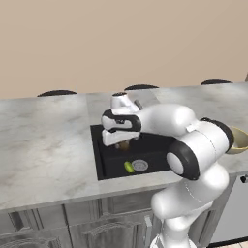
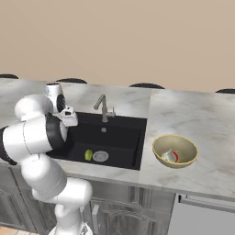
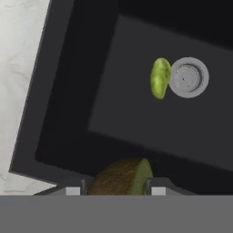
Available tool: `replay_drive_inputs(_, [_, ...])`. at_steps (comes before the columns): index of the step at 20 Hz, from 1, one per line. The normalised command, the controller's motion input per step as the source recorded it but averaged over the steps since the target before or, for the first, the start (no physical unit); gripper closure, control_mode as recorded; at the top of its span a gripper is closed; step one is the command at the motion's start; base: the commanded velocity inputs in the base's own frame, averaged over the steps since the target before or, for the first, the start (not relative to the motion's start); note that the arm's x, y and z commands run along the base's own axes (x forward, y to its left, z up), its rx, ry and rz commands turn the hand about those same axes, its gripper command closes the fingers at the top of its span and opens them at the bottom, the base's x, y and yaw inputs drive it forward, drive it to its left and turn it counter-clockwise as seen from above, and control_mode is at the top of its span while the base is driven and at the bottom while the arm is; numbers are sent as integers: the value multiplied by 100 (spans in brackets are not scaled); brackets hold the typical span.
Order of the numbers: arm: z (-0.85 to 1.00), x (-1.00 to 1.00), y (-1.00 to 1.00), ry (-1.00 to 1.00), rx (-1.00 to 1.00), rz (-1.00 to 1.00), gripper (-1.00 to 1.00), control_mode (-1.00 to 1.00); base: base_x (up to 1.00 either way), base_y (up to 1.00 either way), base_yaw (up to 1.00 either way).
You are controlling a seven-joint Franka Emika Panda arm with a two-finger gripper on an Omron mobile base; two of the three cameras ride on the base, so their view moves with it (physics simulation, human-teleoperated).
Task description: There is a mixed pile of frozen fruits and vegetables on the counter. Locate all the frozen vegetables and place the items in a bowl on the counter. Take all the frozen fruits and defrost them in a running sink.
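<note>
In the hand view my gripper [image 3: 116, 189] is shut on the dark olive-brown fruit lump [image 3: 120, 177], held above the near left part of the black sink [image 3: 136, 127]. In the left base view the gripper [image 1: 122, 143] hangs over the sink [image 1: 109, 162] with the lump [image 1: 124, 144] between its fingers. The yellow-green oblong fruit [image 3: 160, 78] lies on the basin floor, touching the round silver drain [image 3: 188, 77]. On the counter [image 2: 193, 114] to the right, the tan bowl [image 2: 158, 153] holds the red chili pepper [image 2: 175, 157] and the whitish bulb [image 2: 168, 154].
A grey angular faucet [image 2: 103, 108] stands at the sink's back edge. My own arm spans the sink's front and right side in the left base view. Dark stool tops [image 1: 57, 92] line the counter's far edge.
</note>
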Motion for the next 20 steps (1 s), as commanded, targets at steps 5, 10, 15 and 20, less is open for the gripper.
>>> replay_drive_inputs(5, [-38, 27, -21, 5, 0, -17, 100, -100, 0, 0, 0])
replay_drive_inputs(10, [-50, 47, -39, 7, 0, -9, 100, -100, 0, 0, 0])
replay_drive_inputs(15, [-60, 39, -14, 0, -2, -6, 100, -100, 0, 0, 0])
replay_drive_inputs(20, [-53, 44, 0, -3, -7, -3, 100, -100, 0, 0, 0])
